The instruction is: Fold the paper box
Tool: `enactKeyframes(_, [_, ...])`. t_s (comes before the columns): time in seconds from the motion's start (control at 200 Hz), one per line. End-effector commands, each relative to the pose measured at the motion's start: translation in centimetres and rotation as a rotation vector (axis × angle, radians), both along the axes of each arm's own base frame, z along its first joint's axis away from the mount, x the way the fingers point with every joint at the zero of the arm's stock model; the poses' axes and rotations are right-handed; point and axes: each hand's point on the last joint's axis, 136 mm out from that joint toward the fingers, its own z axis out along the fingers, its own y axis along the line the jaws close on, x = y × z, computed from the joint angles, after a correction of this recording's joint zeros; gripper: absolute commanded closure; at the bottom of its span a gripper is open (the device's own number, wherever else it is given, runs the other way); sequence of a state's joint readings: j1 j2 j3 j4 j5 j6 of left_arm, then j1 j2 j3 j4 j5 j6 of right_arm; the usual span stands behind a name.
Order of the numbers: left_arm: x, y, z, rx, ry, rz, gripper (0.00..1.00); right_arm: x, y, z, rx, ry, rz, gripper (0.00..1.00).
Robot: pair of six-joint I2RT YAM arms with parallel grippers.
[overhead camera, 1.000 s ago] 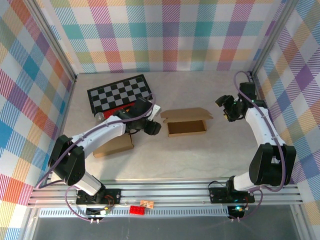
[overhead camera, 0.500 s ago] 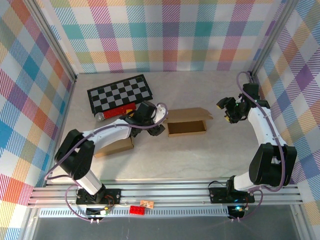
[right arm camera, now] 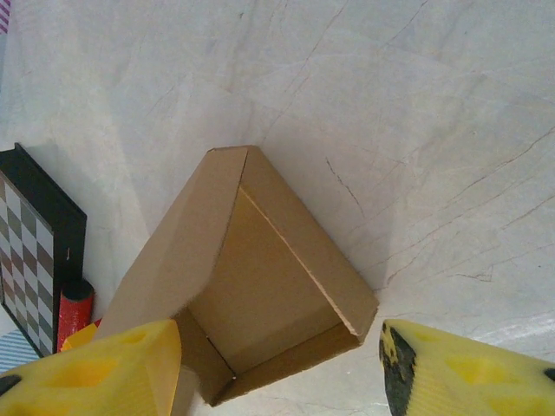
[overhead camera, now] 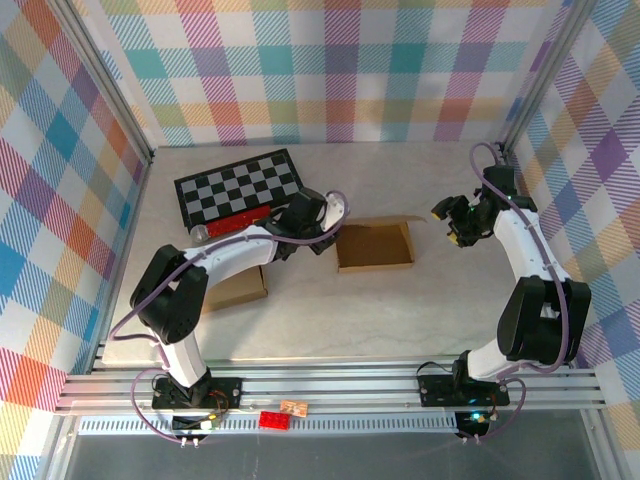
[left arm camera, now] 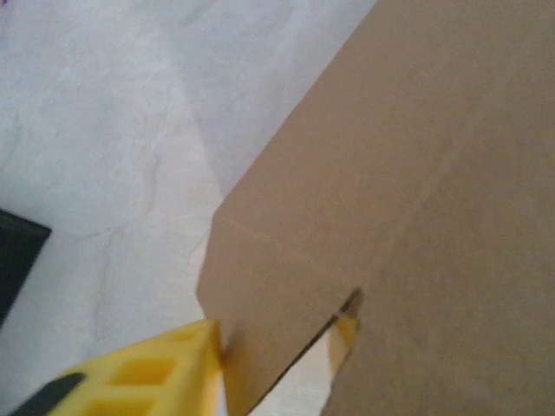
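Observation:
The brown paper box (overhead camera: pixel 375 247) lies open at the middle of the table, its lid flap standing up along the far side. My left gripper (overhead camera: pixel 325 236) is at the box's left end. In the left wrist view cardboard (left arm camera: pixel 408 173) is very close, and my left gripper (left arm camera: pixel 277 342) is closing on a flap: one yellow finger (left arm camera: pixel 147 377) presses its near face and the other finger (left arm camera: pixel 345 329) peeks through a slit behind it. My right gripper (overhead camera: pixel 456 226) hangs open to the right of the box, apart from it. The right wrist view looks into the box (right arm camera: pixel 260 277) beyond the open right gripper (right arm camera: pixel 282 377).
A black-and-white checkerboard (overhead camera: pixel 240 185) lies at the back left with a red cylinder (overhead camera: pixel 235 222) at its near edge. A second flat cardboard piece (overhead camera: pixel 232 290) sits under the left arm. Plaid walls close in three sides.
My left gripper has moved right to the box's left end and is closing on a flap. The box's lid has risen from flat. The right gripper has hardly moved.

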State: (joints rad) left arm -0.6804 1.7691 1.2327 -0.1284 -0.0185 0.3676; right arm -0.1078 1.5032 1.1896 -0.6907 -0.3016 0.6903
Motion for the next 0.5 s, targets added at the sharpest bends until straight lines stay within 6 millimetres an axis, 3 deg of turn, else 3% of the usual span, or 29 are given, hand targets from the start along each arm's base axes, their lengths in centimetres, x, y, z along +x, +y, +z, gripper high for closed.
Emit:
enactKeyframes(0.0, [0.3,-1.5,0.5,-0.023,0.011,-0.015,0.74,0.7,0.3,1.1,0.01,-0.027,0.03,0.38])
enactKeyframes(0.15, [0.7,-1.8,0.8,-0.03,0.008,-0.014,0.93,1.0,0.3,1.4,0.0,-0.035,0.045,0.39])
enactKeyframes(0.245, [0.7,-2.0,0.9,-0.033,0.012,-0.025,1.0,1.3,0.0,1.5,-0.031,-0.046,0.07,0.4])
enactKeyframes(0.495, [0.4,-1.5,1.2,-0.059,0.063,-0.046,1.0,2.9,-0.9,2.9,-0.226,-0.244,0.255,0.41])
